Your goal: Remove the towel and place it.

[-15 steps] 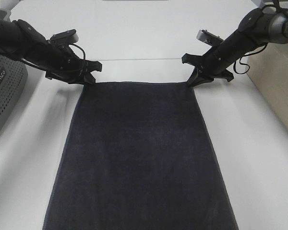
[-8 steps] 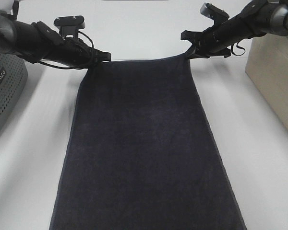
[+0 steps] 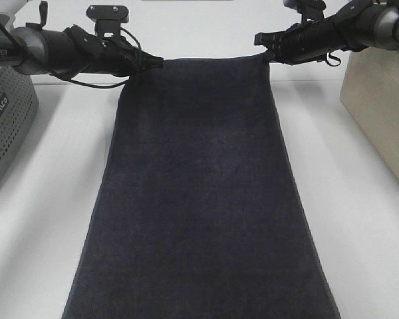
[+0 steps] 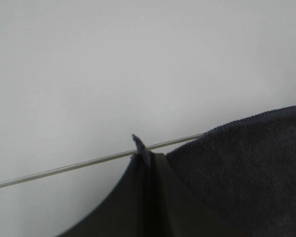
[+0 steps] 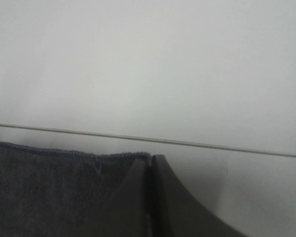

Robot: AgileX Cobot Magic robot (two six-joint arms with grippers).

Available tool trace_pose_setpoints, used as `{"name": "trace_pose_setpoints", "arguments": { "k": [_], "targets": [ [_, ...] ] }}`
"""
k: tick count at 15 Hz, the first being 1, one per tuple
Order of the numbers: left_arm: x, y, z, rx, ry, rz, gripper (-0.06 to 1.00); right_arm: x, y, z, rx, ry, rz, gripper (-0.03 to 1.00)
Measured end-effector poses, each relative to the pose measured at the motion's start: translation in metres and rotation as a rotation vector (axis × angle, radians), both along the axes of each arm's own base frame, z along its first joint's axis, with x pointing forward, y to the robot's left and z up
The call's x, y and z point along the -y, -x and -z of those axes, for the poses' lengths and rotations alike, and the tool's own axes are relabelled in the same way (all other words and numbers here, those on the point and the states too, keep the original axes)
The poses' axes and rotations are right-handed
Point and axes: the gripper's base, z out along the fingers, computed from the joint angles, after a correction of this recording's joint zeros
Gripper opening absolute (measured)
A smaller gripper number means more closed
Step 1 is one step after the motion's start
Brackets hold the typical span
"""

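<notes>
Both grippers, left [image 3: 154, 62] and right [image 3: 261, 55], stayed clamped on the towel [image 3: 199, 199] corners and had lifted its far edge higher; placing remained.

High frontal overview; two close wrist views

Two black tubular robot arms, left arm [image 3: 60, 52] showing white "PIPER" lettering near its silver-grey joint, black cables looping along both, small black camera blocks sitting on top, right arm [image 3: 332, 30] ending in a matte black pincer [image 3: 265, 48], left pincer [image 3: 153, 63] matching
</notes>
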Motion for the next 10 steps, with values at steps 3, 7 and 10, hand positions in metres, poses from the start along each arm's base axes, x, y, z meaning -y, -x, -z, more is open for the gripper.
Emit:
{"name": "trace_pose_setpoints", "arguments": {
  "k": [3, 7, 10],
  "targets": [
    [-0.001, -0.002, 0.001, 0.029, -0.035, 0.002, 0.01, -0.002, -0.005, 0.005, 0.061, -0.016, -0.02, 0.02],
    [-0.003, -0.005, -0.003, 0.085, -0.076, -0.011, 0.01, -0.005, -0.012, 0.004, 0.134, -0.045, -0.038, 0.02],
    [-0.005, -0.006, 0.002, 0.108, -0.095, -0.023, 0.01, -0.005, -0.013, 0.005, 0.158, -0.026, -0.051, 0.02]
  ]
}}
